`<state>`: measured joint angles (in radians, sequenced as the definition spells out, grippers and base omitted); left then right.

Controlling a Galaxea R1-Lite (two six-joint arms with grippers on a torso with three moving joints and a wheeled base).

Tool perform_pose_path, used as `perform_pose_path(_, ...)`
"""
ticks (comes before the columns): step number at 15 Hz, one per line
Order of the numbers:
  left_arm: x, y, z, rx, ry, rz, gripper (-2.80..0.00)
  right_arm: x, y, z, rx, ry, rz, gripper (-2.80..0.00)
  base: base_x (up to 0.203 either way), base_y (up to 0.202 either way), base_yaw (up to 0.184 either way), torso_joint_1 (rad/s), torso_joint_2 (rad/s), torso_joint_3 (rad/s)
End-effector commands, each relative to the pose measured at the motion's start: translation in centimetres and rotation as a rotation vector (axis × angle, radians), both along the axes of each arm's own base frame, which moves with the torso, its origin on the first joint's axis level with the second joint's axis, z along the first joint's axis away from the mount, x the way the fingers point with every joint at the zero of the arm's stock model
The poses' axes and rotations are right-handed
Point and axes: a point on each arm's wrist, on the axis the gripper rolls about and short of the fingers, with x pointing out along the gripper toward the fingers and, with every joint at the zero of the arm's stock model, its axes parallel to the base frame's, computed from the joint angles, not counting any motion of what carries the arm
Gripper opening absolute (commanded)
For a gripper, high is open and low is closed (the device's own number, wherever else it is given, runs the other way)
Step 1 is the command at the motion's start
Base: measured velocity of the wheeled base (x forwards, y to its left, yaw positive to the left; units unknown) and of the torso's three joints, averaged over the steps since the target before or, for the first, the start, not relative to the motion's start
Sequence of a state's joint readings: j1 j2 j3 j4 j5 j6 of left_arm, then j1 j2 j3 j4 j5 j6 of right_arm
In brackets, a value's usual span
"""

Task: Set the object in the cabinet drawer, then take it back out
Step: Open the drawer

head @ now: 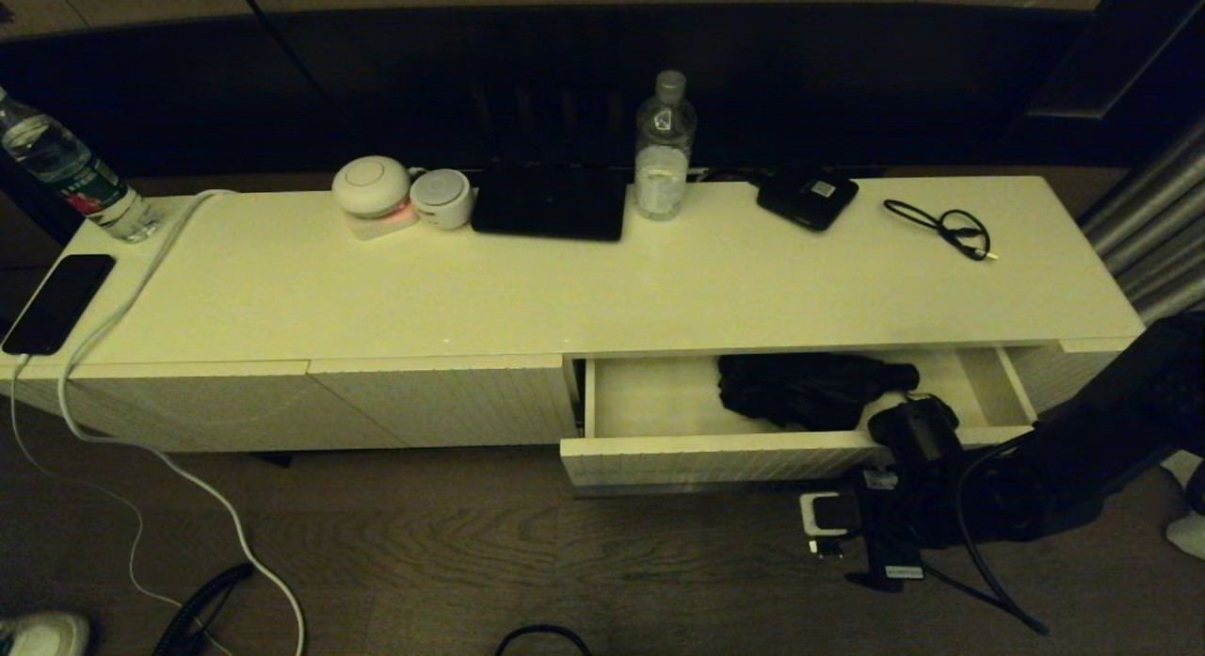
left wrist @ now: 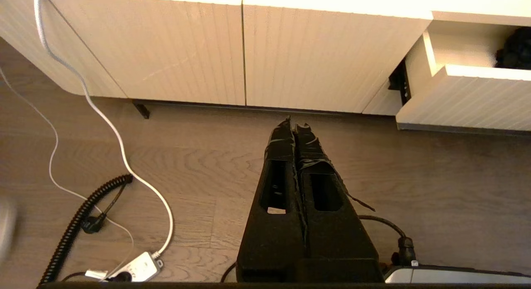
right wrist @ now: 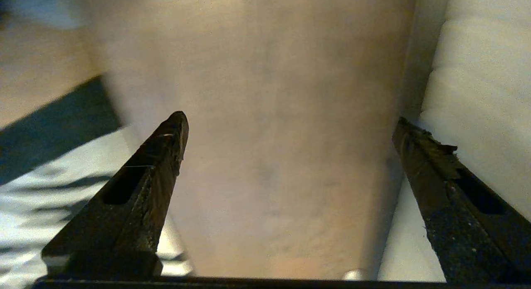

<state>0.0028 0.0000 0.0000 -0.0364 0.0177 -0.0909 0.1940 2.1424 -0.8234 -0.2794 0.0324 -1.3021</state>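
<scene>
Two arms I have, but only the right one is at work. My right gripper (right wrist: 286, 127) hangs over the floor just in front of the right part of the drawer (head: 715, 458), and its jaws stand wide apart with nothing between them; in the right wrist view I see only pale bare surface between the two fingers (right wrist: 166, 148), so I hold nothing. The bundle (head: 800, 388) lies inside the drawer, toward its middle and right, partly under the cabinet top (head: 602, 280), just beyond my gripper. I judge that the first half of the task is done, because the bundle rests on the drawer floor by itself, and the drawer is pulled out so that I can reach in from above to take it back. The wide jaws fit this soft, thick bundle, which needs a broad grip on its folds. My left gripper (left wrist: 295, 127) is parked low on the left, over the floor in front of the closed cabinet doors, its jaws pressed together and empty. About writing: the bottle (head: 664, 148) at the far edge has a label, and the small black box (head: 808, 198) to its right has a white sticker, but I cannot read any of them.
</scene>
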Motion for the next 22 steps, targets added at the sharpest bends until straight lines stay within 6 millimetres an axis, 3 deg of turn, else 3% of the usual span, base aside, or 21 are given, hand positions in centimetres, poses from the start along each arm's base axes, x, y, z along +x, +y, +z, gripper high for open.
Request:
perform_pose_path(1,0.0,0.0,0.0,-0.001,-0.002,0.001,-2.80,-1.1,0.0,1.0,0.003,-0.028,0.015,0.00,0.000,0.000,0.000,0.000,0.00,0.000)
perform_pose_path(3,0.0,0.0,0.0,-0.001,-0.002,0.001,-2.80,-1.7,0.1,1.6,0.009,-0.054,0.020,0.00,0.000,0.000,0.000,0.000,0.00,0.000)
perform_pose_path(6,0.0,0.0,0.0,-0.001,-0.002,0.001,-2.80,-3.5,0.0,4.2,0.021,-0.112,0.027,0.00,0.000,0.000,0.000,0.000,0.00,0.000)
perform_pose_path(10,0.0,0.0,0.0,-0.001,-0.002,0.001,-2.80,-8.5,-1.2,8.2,0.029,-0.166,0.022,0.00,0.000,0.000,0.000,0.000,0.00,0.000)
perform_pose_path(11,0.0,0.0,0.0,-0.001,-0.002,0.001,-2.80,-10.1,-1.6,9.4,0.031,-0.179,0.019,-2.80,0.000,0.000,0.000,0.000,0.00,0.000)
perform_pose_path(15,0.0,0.0,0.0,-0.001,-0.002,0.001,-2.80,-16.0,-3.0,13.5,0.037,-0.205,-0.070,-2.80,0.000,0.000,0.000,0.000,0.00,0.000)
perform_pose_path(17,0.0,0.0,0.0,-0.001,-0.002,0.001,-2.80,-17.9,-3.4,15.6,0.020,-0.190,-0.140,-2.80,0.000,0.000,0.000,0.000,0.00,0.000)
perform_pose_path(20,0.0,0.0,0.0,-0.001,-0.002,0.001,-2.80,-17.7,-3.1,18.3,0.021,-0.137,-0.182,-2.80,0.000,0.000,0.000,0.000,0.00,0.000)
perform_pose_path(22,0.0,0.0,0.0,-0.001,-0.002,0.001,-2.80,-15.3,-2.3,18.8,0.027,-0.098,-0.196,-2.80,0.000,0.000,0.000,0.000,0.00,0.000)
